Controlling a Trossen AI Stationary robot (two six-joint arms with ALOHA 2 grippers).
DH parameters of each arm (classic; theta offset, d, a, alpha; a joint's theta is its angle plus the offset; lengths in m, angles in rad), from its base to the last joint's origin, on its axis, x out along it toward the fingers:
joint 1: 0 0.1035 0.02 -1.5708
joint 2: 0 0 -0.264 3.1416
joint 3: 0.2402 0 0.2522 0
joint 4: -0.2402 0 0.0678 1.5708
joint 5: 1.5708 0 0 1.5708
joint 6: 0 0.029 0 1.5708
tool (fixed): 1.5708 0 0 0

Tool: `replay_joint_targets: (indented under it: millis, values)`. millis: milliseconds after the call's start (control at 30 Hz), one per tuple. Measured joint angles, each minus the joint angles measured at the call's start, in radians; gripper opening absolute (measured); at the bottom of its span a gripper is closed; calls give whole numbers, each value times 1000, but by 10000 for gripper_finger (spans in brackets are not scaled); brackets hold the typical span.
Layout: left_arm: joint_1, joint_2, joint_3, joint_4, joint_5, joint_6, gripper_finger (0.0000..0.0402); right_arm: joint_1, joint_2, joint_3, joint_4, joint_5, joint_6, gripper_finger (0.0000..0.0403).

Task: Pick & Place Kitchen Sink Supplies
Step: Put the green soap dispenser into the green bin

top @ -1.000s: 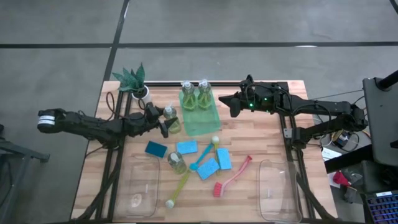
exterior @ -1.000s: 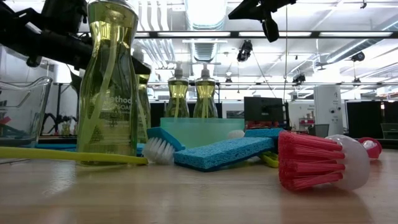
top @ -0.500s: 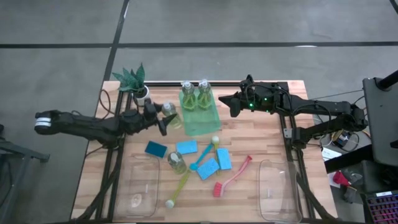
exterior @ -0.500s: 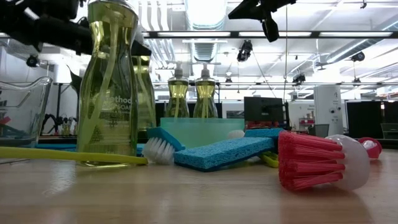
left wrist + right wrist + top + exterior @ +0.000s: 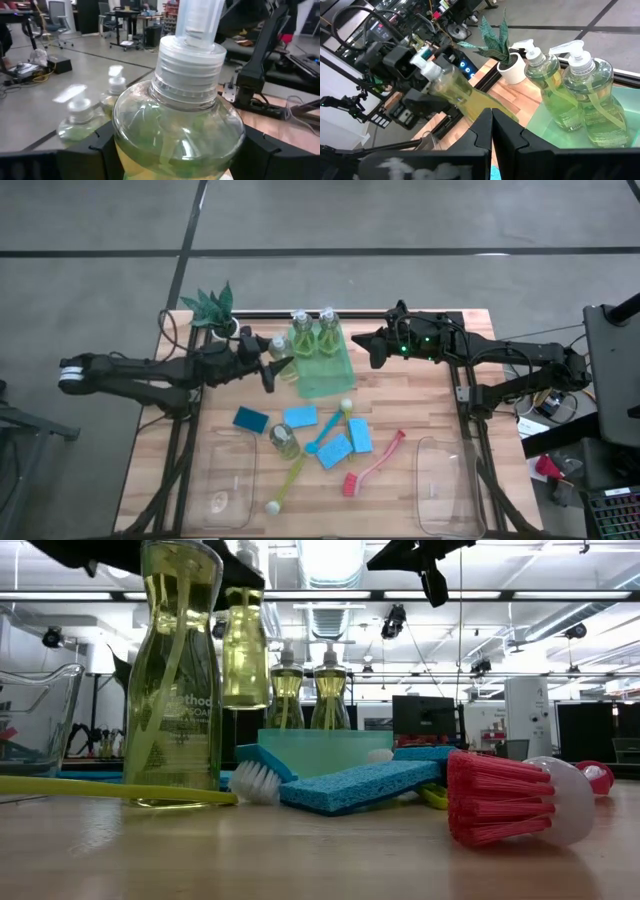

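Left gripper (image 5: 262, 363) clamps a soap bottle (image 5: 279, 351) aloft beside the green tray (image 5: 325, 375); I'd keep it upright and lower gently beside the two bottles there.

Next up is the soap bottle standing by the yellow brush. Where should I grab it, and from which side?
Grip the standing bottle around its narrower upper body below the pump, coming in level from the left bin side. It stands upright, but the yellow brush and sponges crowd its other sides.

Two bottles (image 5: 312, 332) stand in the tray (image 5: 325, 375); sponges (image 5: 300, 416) lie before it.
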Motion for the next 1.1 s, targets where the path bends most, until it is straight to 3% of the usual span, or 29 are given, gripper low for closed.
replay_joint_targets:
  millis: [300, 633, 1100]
  values:
    - [12, 253, 57, 202, 46, 77, 261, 0, 0, 0, 4, 0, -11, 9]
    - [33, 518, 221, 239, 73, 75, 261, 0, -2, 6, 7, -1, -32, 9]
    - [76, 718, 361, 235, 68, -4, 262, 0, -52, 139, -5, -3, -178, 9]
